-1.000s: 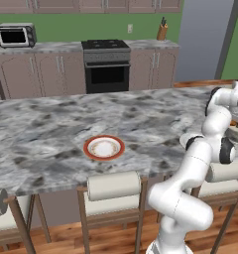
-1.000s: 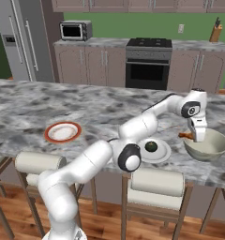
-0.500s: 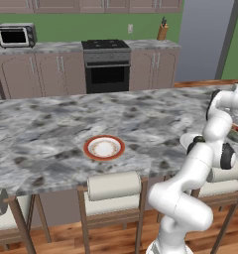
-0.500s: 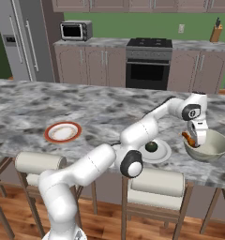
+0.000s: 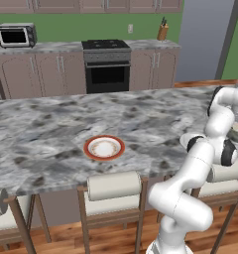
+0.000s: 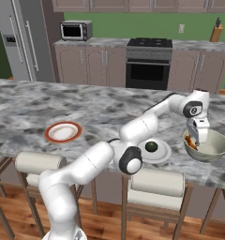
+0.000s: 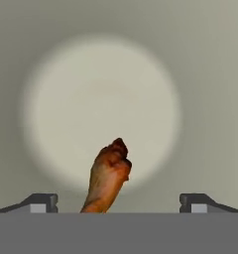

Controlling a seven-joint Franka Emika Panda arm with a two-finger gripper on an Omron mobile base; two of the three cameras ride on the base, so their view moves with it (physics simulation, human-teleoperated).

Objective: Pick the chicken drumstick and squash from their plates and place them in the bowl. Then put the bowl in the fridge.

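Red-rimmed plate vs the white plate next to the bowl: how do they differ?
1. The red-rimmed plate has a broad red-orange rim; the white plate is plain white.
2. The red-rimmed plate is empty; the white plate carries a dark green squash.
3. The red-rimmed plate lies well left of the bowl; the white plate lies beside it.
Both are round, flat, on the marble counter.
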